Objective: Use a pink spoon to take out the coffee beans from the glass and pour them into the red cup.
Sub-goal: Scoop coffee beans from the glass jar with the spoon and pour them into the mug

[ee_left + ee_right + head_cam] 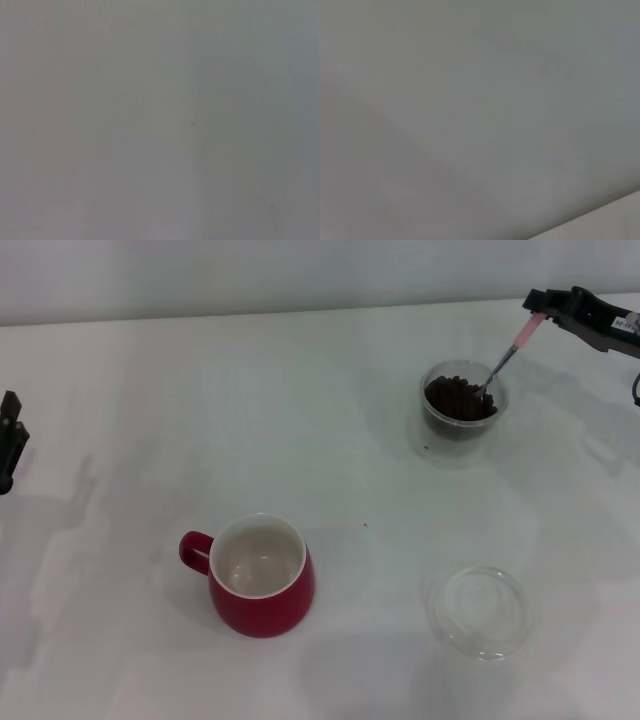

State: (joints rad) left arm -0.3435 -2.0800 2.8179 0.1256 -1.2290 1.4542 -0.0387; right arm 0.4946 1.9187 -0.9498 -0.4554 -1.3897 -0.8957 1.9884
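Pink-handled metal teaspoon, the pink spoon (510, 350), is clamped at its handle end by the right gripper (541, 310). Below the gripper its bowl dips into dark coffee beans (458, 398) inside the small clear glass (460, 425). Well away from that gripper on the white bench (330, 390) stands the glossy red cup (262, 590), and a shallow clear dish (480, 612) lies nearer. The left gripper (10, 440) hangs far across; its fingers cannot be made out.

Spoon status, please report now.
Right gripper shut on spoon, bowl in beans in glass. Left gripper moving at left edge. Red cup empty, path clear.
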